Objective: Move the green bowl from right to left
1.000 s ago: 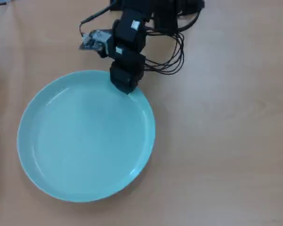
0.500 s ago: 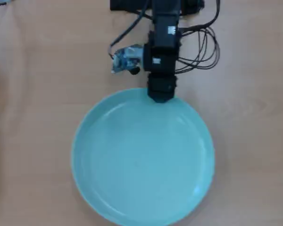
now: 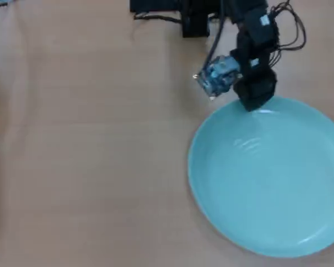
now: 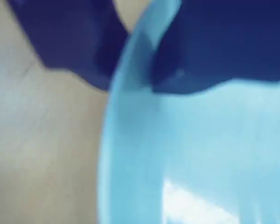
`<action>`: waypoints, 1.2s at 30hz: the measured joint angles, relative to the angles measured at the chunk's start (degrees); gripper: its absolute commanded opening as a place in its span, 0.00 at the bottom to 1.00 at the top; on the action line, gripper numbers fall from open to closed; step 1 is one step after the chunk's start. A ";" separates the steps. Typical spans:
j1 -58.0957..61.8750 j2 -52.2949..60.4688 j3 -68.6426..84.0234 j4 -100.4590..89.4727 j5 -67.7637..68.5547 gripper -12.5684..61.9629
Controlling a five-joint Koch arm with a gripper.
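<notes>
The green bowl (image 3: 273, 178) is a wide, shallow, pale teal dish lying on the wooden table at the right of the overhead view, its right side reaching the frame edge. My black gripper (image 3: 257, 105) sits at the bowl's top rim. In the wrist view the bowl (image 4: 200, 154) fills the right half, blurred, and its rim runs up between the two dark jaws of the gripper (image 4: 130, 86), one on the outside and one on the inside, shut on the rim.
The arm's black base (image 3: 178, 8) and looped cables (image 3: 289, 33) lie along the top edge of the overhead view. A small camera board (image 3: 218, 75) sticks out left of the wrist. Bare wooden table (image 3: 89, 156) spreads left of the bowl.
In the overhead view the arm has swung from left to right, and the bowl, held at its rim, has slid with it from the left side to the right side.
</notes>
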 measured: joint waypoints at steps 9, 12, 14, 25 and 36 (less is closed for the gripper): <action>-12.74 -0.62 -1.49 -1.93 5.01 0.06; -15.21 -0.62 -1.76 -2.20 6.68 0.06; -16.08 -0.88 -1.85 -2.29 7.29 0.06; -18.98 -2.99 -4.66 -2.55 7.38 0.06; -18.54 -2.99 -4.48 -2.55 7.38 0.08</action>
